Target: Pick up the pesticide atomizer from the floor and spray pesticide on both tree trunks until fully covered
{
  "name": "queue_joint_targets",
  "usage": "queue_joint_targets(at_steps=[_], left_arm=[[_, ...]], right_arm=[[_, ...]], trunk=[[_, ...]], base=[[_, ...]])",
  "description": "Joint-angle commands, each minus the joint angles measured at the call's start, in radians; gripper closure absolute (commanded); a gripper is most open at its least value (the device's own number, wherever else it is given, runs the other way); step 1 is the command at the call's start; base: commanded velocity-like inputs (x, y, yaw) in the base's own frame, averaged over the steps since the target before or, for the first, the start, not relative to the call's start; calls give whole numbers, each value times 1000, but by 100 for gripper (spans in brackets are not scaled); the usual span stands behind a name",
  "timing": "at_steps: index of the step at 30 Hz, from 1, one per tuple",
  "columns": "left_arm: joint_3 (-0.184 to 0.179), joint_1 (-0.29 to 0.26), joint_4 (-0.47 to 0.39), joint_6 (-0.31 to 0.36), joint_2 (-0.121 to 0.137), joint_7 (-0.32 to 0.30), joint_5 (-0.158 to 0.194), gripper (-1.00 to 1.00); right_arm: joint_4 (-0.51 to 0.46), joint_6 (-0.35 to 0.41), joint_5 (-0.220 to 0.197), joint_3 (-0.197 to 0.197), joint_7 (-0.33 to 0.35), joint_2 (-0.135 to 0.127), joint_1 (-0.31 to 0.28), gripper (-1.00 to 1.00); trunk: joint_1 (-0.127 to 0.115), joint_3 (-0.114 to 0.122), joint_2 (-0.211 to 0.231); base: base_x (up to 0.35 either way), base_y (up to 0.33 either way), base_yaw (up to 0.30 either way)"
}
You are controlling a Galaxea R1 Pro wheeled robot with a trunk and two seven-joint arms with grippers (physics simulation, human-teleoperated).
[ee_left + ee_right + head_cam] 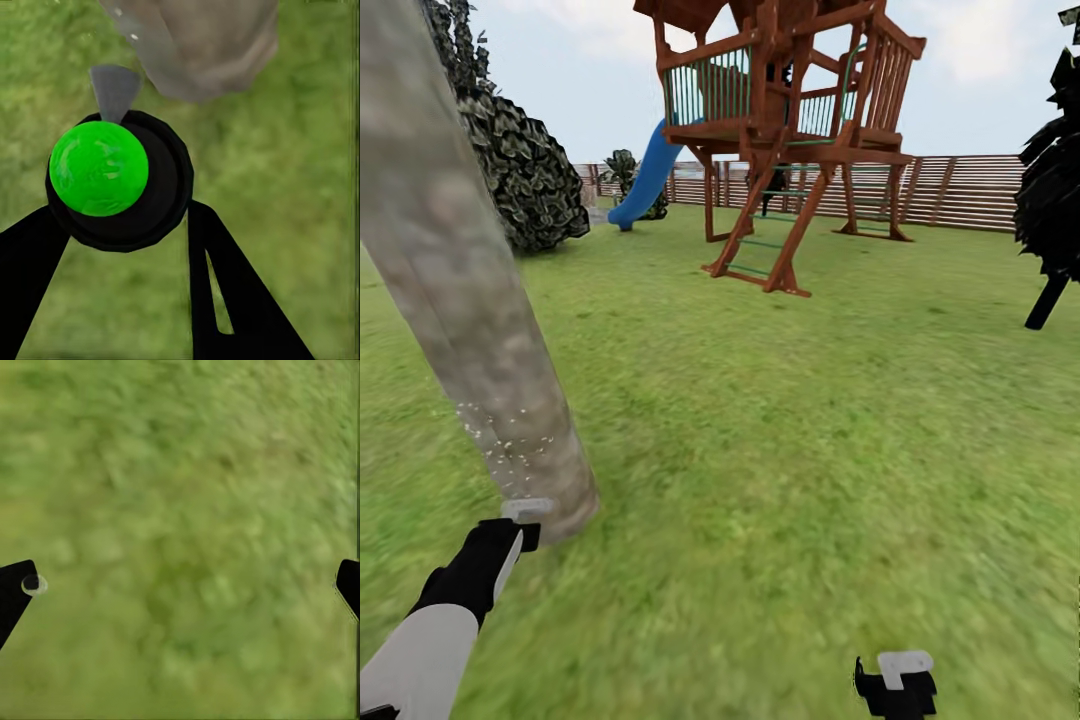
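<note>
The pesticide atomizer (112, 180), a small dark bottle showing a bright green round face, sits clamped between the black fingers of the left gripper (520, 525), its nozzle aimed at the thick pale grey-brown mottled tree trunk (470, 300) just beside it. Fine white specks of pesticide (500, 440) dot the trunk's lower part, so spraying looks underway; next the spray likely needs sweeping higher. Further right, the right gripper (180, 585) hangs spread wide and empty over the green lawn (810, 430)
</note>
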Motion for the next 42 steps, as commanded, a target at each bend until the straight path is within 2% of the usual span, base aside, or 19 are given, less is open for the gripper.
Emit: queue_joint_targets(at_steps=[1, 6, 8, 11, 12, 13, 14, 16, 18, 22, 25, 28, 29, 33, 37, 42], left_arm=[[1, 0, -2, 5, -1, -1, -5, 100], [3, 0, 0, 4, -3, -1, -2, 100], [10, 0, 0, 4, 4, 0, 1, 100], [91, 1, 42, -3, 6, 36, 3, 100], [107, 1, 64, -28, 6, 43, 2, 100], [119, 2, 119, -107, 7, 52, 3, 100], [123, 2, 162, -151, 8, 59, 4, 100], [125, 2, 203, -195, 9, 73, 5, 100], [125, 2, 219, -209, 5, 78, 6, 100], [129, 2, 226, -209, -1, 79, 10, 100], [127, 2, 228, -205, 9, 85, 5, 100], [126, 2, 239, -204, 10, 167, 8, 100], [126, 2, 243, -203, 9, 173, 9, 100], [127, 2, 283, -202, 1, 174, 12, 100], [126, 2, 288, -201, 6, 173, 13, 100], [129, 2, 288, -201, -3, 174, 13, 100]], right_arm=[[1, -3, 11, -7, -3, 0, -1, -100], [1, -3, 10, -7, -3, -1, -1, -100], [1, -3, 10, -7, -4, -1, -1, -100], [1, -3, 10, -7, -4, -1, -1, -100], [1, -3, 10, -7, -4, -1, -1, -100], [1, -3, 10, -7, -4, -1, -1, -100], [1, -3, 10, -7, -3, -1, 0, -100], [1, -3, 10, -7, -4, -1, -1, -100], [3, -3, 11, -7, -3, -1, -1, -100], [2, -3, 12, -8, -3, -3, -1, -100], [2, -3, 10, -8, -3, -2, -1, -100], [2, -3, 10, -7, -3, -1, -1, -100], [2, -3, 10, -7, -3, -1, 0, -100], [2, -3, 10, -7, -3, -1, -1, -100], [2, -3, 10, -7, -3, -1, 0, -100], [2, -3, 10, -7, -3, -1, -1, -100]], trunk=[[0, -1, 0], [0, -1, 0], [0, -1, 0], [0, -1, 0], [0, -1, 0], [0, -1, 0], [0, -1, 0], [0, -1, 0], [0, -1, 0], [0, -1, 0], [0, -1, 0], [0, -1, 0], [0, -1, 0], [0, -1, 0], [0, -1, 0], [0, -1, 0]], base=[[144, -271, 9], [149, -268, 1], [178, -245, 51], [189, -235, 234], [192, -234, 270], [217, -213, 275], [229, -200, 276], [237, -192, 261], [240, -188, 88], [241, -186, 7], [240, -186, 0], [237, -187, 27], [236, -187, 189], [236, -187, 257], [236, -187, 276], [207, -207, 277]])
